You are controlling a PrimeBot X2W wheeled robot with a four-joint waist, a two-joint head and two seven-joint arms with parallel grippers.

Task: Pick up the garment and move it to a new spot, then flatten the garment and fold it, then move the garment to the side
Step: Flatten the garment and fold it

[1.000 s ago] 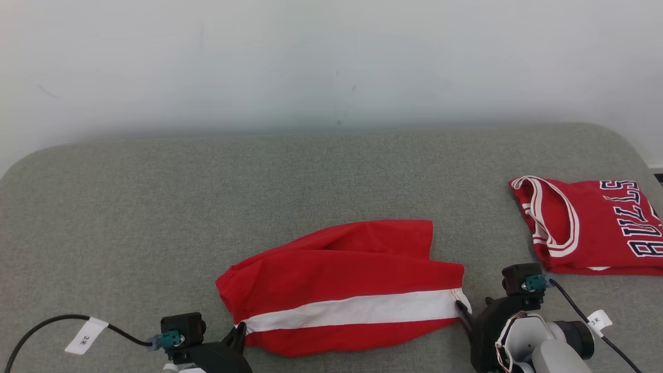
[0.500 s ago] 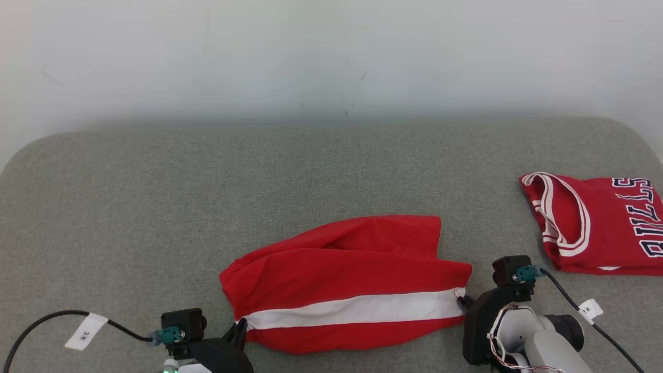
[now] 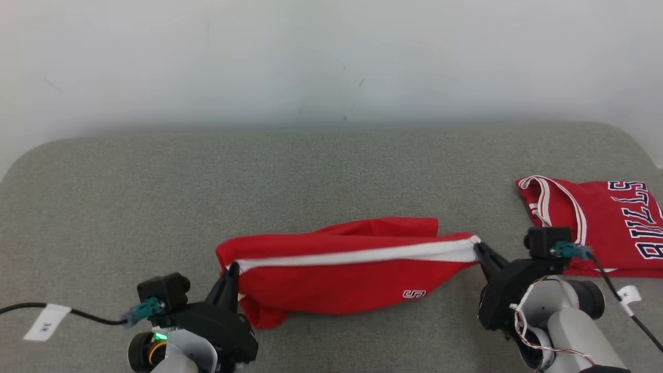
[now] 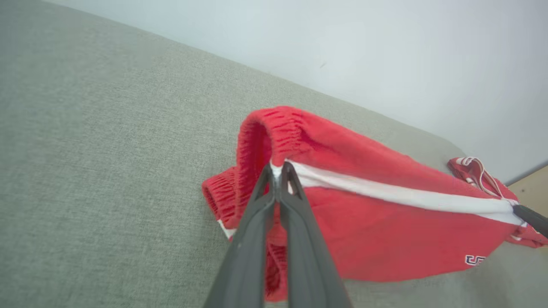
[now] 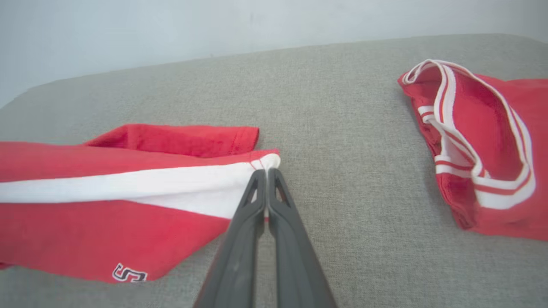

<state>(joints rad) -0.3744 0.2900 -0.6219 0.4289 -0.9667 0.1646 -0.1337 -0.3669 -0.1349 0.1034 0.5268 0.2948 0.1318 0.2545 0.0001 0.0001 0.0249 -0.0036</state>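
the red shorts (image 3: 336,285) are seen near the front edge of the grey counter (image 3: 207,181), about midway across it, held up by their two ends. a white side stripe (image 3: 362,255) is stretched in a nearly straight line along the raised top edge. the red cloth below it is draped down to the counter, and a small white logo (image 3: 414,294) is shown near the lower right of that cloth. a second layer of red cloth is seen lying behind the stripe, towards the wall (image 3: 311,62).

the left jaws are closed tight on the gathered waistband end of the shorts, right where the white stripe begins. in the left wrist view the two dark fingers (image 4: 295,222) are pressed together with the white cloth pinched at their tips. the right jaws are likewise closed, and the hem end of the same stripe is gripped. in the right wrist view the white corner is caught between the fingertips.

a red jersey (image 3: 606,223) with white trim and dark lettering is laid on the far right of the counter, apart from the shorts and just behind the right arm. a cable with a white tag (image 3: 44,324) is trailed out to the left of the left arm.
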